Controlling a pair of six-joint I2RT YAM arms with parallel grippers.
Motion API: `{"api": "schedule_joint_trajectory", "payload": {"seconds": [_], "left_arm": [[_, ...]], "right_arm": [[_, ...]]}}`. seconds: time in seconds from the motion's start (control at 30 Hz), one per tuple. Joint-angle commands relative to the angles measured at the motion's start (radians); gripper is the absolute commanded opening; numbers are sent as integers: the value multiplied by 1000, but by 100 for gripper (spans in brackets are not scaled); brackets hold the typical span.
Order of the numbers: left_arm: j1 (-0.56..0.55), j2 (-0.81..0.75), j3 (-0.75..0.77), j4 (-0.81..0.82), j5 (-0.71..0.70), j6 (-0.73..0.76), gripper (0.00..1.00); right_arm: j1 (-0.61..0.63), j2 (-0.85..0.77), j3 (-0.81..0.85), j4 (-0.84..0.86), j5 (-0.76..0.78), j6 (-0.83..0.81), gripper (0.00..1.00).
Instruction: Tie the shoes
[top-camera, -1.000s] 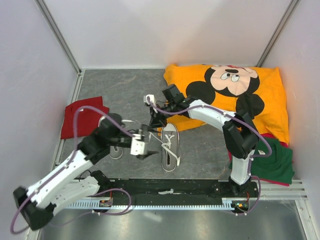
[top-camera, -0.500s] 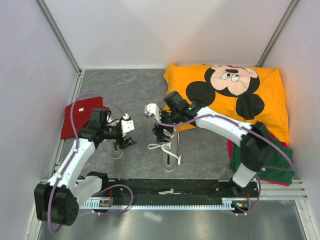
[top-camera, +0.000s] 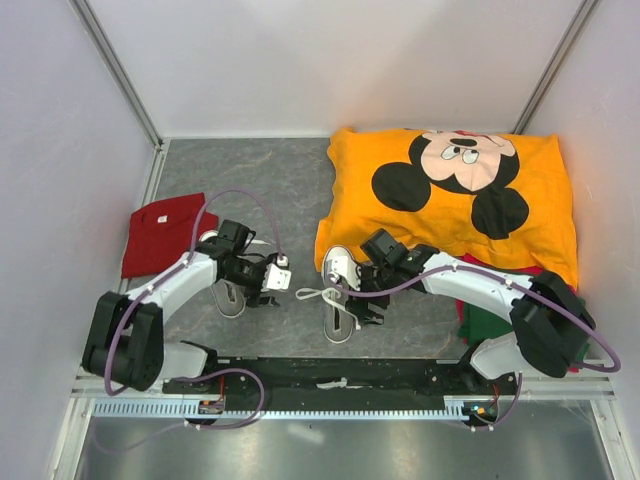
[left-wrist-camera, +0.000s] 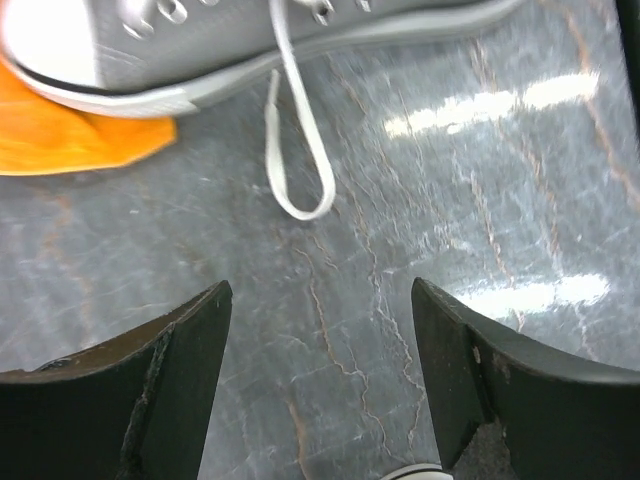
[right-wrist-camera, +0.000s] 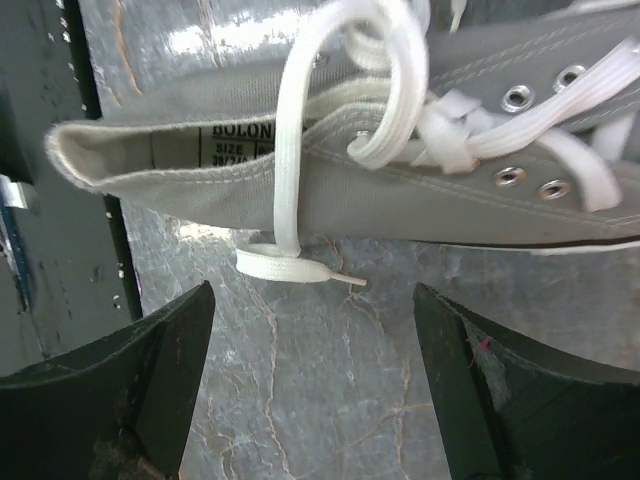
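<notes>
both end effectors were released and empty. left gripper (left-wrist-camera: 318, 375) hung low over the bare table (left-wrist-camera: 480, 200), jaws spread, nothing between them. right gripper (right-wrist-camera: 312, 385) was the same: jaws wide, hovering just beside one shoe's side wall near the heel.

the shoes: centre shoe (top-camera: 337, 318) lay on the table between the two arms, toe pointing away from the bases and resting on a corner of the orange mickey cloth (top-camera: 450, 190). second shoe (top-camera: 230, 304) sat to the left, mostly hidden under the left arm, near the red cloth (top-camera: 165, 230).

laces on the centre shoe: right wrist view showed a big loop (right-wrist-camera: 410, 75) standing over the tongue and a bunched crossing next to it. a free lace end (right-wrist-camera: 285, 268) draped down the side wall onto the table. couldn't tell if that was a finished bow; it looked half done to me. left wrist view showed a slack lace loop (left-wrist-camera: 303, 214) lying flat on the table on the side facing that gripper.

handling guess: small canvas shoe, light, would likely skid on that glossy top if a lace got tugged sideways, so pull both ways at once. laces looked flat, soft and limp, so loops would collapse when let go. best pinch points: the free end where it hangs off the side wall, not the bit lying flat, and the big loop at its top.
</notes>
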Motion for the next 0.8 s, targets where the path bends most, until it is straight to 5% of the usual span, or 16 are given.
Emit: {"api": "schedule_joint_trajectory", "payload": {"seconds": [0.0, 0.4, 0.6, 0.77], "left_arm": [[-27, 59, 11, 70, -33, 121, 81], [-166, 229, 59, 205, -66, 65, 76], [-175, 266, 80, 200, -71, 85, 59], [-182, 295, 86, 200, -63, 84, 25]], "right_arm": [[2, 4, -54, 172, -2, 72, 87], [39, 36, -119, 236, 9, 53, 67], [68, 44, -130, 233, 17, 23, 64], [77, 33, -151, 166, 41, -50, 60]]}}
